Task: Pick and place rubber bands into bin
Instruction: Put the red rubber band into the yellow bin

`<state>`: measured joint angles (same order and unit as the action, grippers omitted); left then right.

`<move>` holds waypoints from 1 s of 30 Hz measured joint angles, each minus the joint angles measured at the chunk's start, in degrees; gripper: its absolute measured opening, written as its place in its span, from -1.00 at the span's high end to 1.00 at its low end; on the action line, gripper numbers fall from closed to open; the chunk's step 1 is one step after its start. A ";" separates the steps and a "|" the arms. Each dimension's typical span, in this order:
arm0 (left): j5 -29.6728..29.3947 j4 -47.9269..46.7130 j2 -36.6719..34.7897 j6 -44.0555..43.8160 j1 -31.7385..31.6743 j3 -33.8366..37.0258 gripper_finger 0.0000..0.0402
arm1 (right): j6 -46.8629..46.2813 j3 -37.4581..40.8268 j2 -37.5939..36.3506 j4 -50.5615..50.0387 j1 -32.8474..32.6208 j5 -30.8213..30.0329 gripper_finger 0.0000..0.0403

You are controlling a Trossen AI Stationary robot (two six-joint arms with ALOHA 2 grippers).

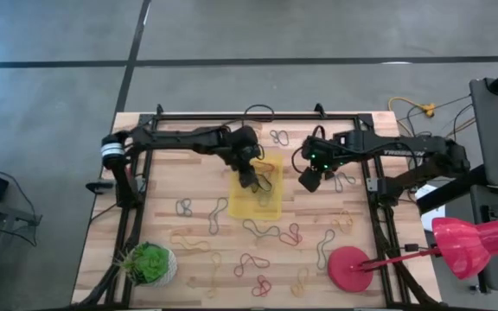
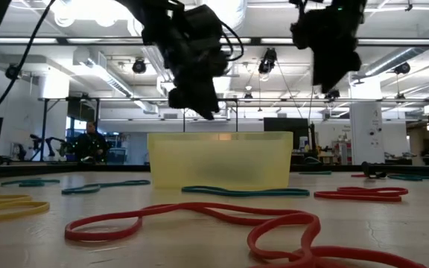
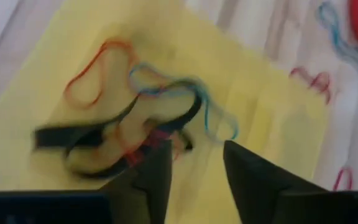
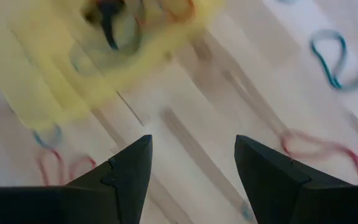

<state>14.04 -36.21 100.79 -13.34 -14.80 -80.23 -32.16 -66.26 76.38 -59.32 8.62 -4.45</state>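
Two arms hang over the wooden surface (image 1: pixel 162 220). The left gripper (image 1: pixel 251 177) is above the yellow bin (image 1: pixel 271 207), its jaws apart with nothing between them; just below and ahead of them a tangle of bands (image 3: pixel 135 124), black, red and blue, lies on the bin's floor. The right gripper (image 1: pixel 308 180) is held in the air just beside the bin's far edge from the left one, jaws half open and empty over bare wood. Many more rubber bands (image 1: pixel 249 231) lie loose on the surface, most of them past the bin's near end, away from both sets of jaws. A green plant ball (image 1: pixel 150 263) and a red disc (image 1: pixel 349 268) stand at the near corners.
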 joint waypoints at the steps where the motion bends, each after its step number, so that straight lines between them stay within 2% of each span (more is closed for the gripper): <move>1: -0.54 -1.55 -1.13 0.86 -0.43 0.01 0.29 | -0.01 -0.02 0.37 2.59 0.83 0.48 -0.07; 6: -9.33 -7.25 -9.13 3.47 -2.86 0.03 0.19 | -3.59 -3.95 7.39 10.70 9.55 2.73 -0.07; 9: -14.19 -8.54 -13.79 5.19 -4.48 0.65 0.18 | -0.33 -8.54 14.07 11.89 13.88 2.62 -0.07; 12: -14.80 -9.04 -17.60 4.97 -6.21 1.63 0.18 | 3.27 -13.83 21.57 10.11 16.59 3.08 -0.07; 17: -15.07 -11.11 -22.65 4.56 -7.65 6.31 0.18 | 10.78 -19.79 30.27 0.69 19.13 2.30 -0.07; 21: -15.02 -10.75 -25.77 2.00 -7.64 11.98 0.18 | 13.58 -18.29 31.63 -5.05 20.55 -0.55 -0.07; 25: -15.00 -9.35 -27.68 1.62 -7.64 17.07 0.18 | 14.26 -13.32 29.31 -5.45 22.34 -0.42 -0.07; 30: -14.81 -7.41 -28.08 1.61 -7.64 20.17 0.18 | 5.16 -6.14 25.70 -8.20 24.67 0.70 -0.07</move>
<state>-0.77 -43.62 72.71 -11.73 -22.44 -60.05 -27.00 -72.40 102.08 -67.53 33.29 -3.75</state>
